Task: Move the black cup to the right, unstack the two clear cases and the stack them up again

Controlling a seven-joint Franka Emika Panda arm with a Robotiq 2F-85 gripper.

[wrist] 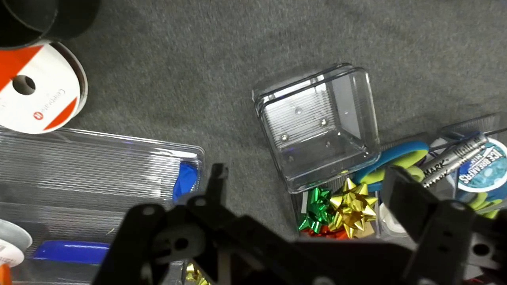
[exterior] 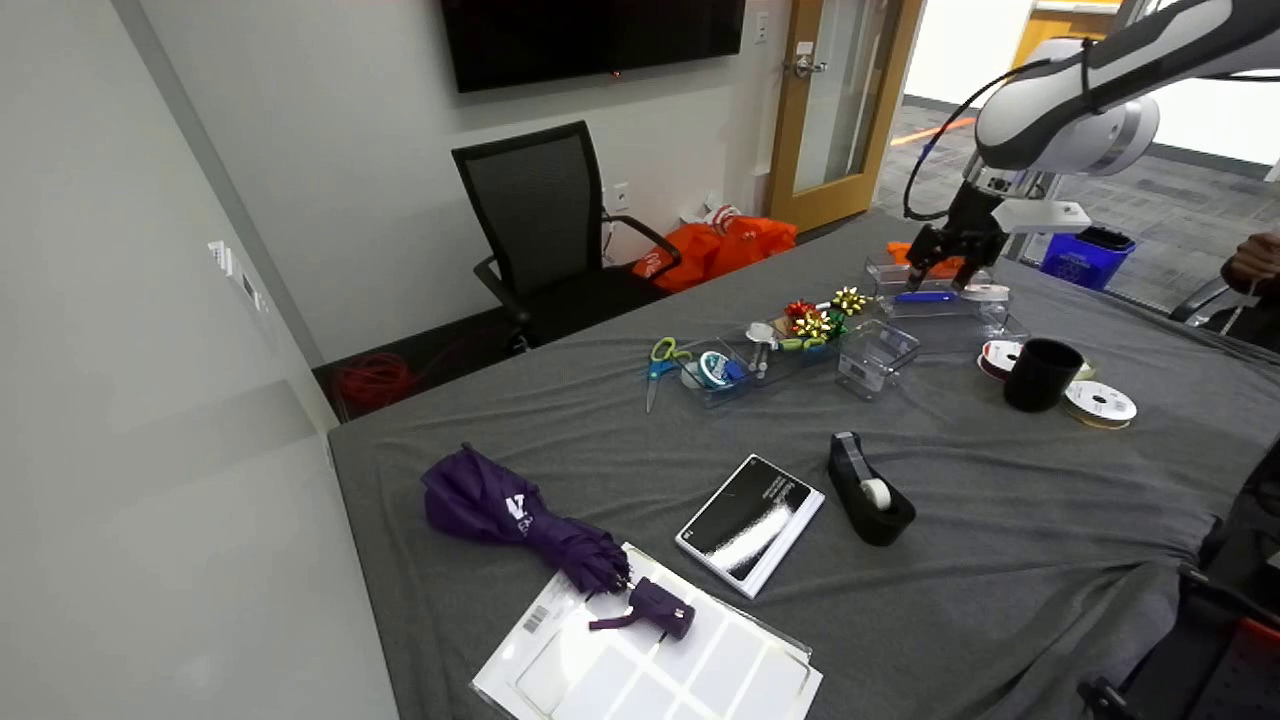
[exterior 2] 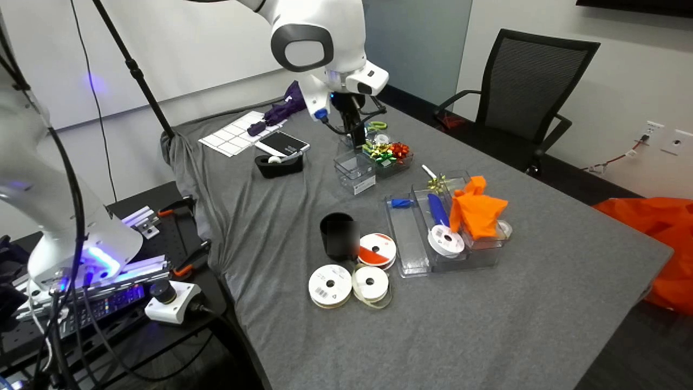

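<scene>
The black cup stands upright among ribbon spools. It also shows in an exterior view and at the top left of the wrist view. The two clear cases stand stacked, one on the other, against the small organizer with gift bows. They also show in an exterior view. In the wrist view their doubled rims show from above, and the upper one is empty. My gripper is open and empty, in the air above the table. It shows in both exterior views.
A large clear organizer holds blue pieces, a spool and orange cloth. A small organizer holds bows, beside scissors. White spools surround the cup. A tape dispenser, black box and purple umbrella lie farther off.
</scene>
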